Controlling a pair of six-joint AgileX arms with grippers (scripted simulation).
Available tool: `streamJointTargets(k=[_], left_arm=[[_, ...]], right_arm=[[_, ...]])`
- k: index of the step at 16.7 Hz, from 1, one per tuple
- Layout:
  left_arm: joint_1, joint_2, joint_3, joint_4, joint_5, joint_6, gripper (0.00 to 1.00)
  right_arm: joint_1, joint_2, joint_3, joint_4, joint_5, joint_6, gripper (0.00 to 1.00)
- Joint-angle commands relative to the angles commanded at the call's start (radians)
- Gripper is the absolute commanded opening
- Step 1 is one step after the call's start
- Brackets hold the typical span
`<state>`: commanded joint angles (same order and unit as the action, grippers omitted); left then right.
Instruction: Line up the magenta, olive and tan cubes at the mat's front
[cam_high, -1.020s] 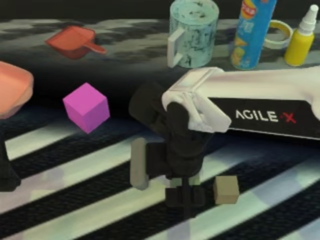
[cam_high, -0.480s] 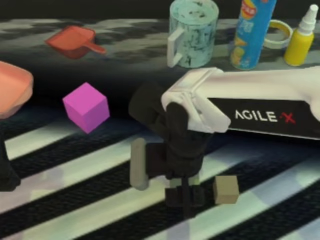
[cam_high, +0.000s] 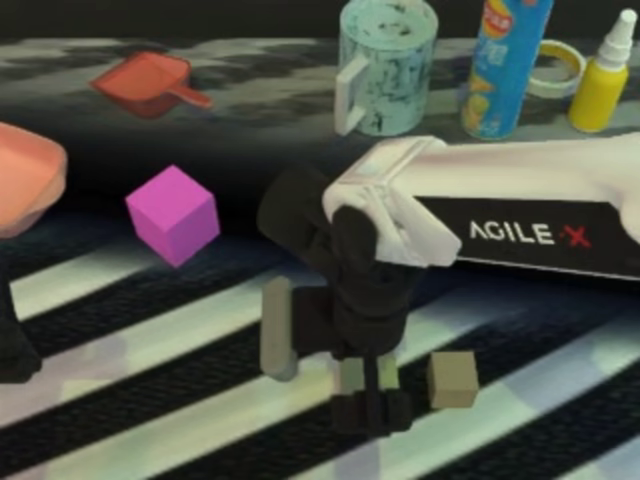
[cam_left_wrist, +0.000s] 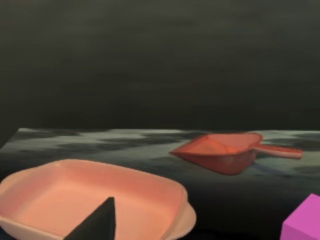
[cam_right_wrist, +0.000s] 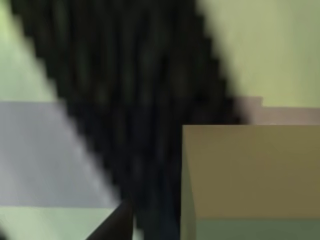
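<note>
Jaws, right gripper (cam_high: 372, 400): low over the mat's (cam_high: 150, 350) front stripes, fingers set either side of the olive cube (cam_high: 366, 374). Whether they clamp it or stand slightly apart from it cannot be told; the wrist hides the contact from above, and the right wrist view shows the cube's olive face only at the lower right, close beside one dark fingertip.

Olive cube: between the jaws, on or just above the mat.

Tan cube (cam_high: 453, 379): just beside the jaws toward the table's right, resting on a pale stripe, apart from the olive cube by a narrow gap. The two look roughly level with each other along the front.

Magenta cube (cam_high: 173, 214): well away from the jaws, back and toward the table's left, at the mat's rear edge.

Left gripper (cam_left_wrist: 97, 225): parked at the table's left, in front of the pink tray (cam_left_wrist: 90, 195); finger state cannot be told.

Beyond, not task items: red scoop (cam_high: 148, 83), mug (cam_high: 380, 68), crisp tube (cam_high: 505, 65), tape roll (cam_high: 560, 65), yellow bottle (cam_high: 603, 78).

Progress, judged: tan placed, olive at or near its slot, magenta untouched. Roughly two of three positions filled; the magenta one remains.
</note>
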<state>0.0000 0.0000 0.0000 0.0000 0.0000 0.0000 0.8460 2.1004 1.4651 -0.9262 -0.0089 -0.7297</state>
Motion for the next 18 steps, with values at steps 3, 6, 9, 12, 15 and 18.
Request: streamJointTargets(k=[3, 6, 9, 12, 15, 18], left_arm=[[0.000, 0.000, 0.000, 0.000, 0.000, 0.000, 1.00], [0.000, 0.000, 0.000, 0.000, 0.000, 0.000, 1.00], [0.000, 0.000, 0.000, 0.000, 0.000, 0.000, 1.00], [0.000, 0.000, 0.000, 0.000, 0.000, 0.000, 1.00], [0.000, 0.000, 0.000, 0.000, 0.000, 0.000, 1.00], [0.000, 0.000, 0.000, 0.000, 0.000, 0.000, 1.00]], right_arm=[[0.000, 0.000, 0.000, 0.000, 0.000, 0.000, 1.00], [-0.001, -0.001, 0.000, 0.000, 0.000, 0.000, 1.00], [0.004, -0.010, 0.034, -0.042, -0.002, -0.004, 1.00], [0.008, -0.039, 0.107, -0.157, -0.003, -0.008, 1.00], [0.006, -0.071, 0.168, -0.242, -0.001, -0.005, 1.00], [0.006, -0.076, 0.174, -0.249, -0.001, -0.005, 1.00]])
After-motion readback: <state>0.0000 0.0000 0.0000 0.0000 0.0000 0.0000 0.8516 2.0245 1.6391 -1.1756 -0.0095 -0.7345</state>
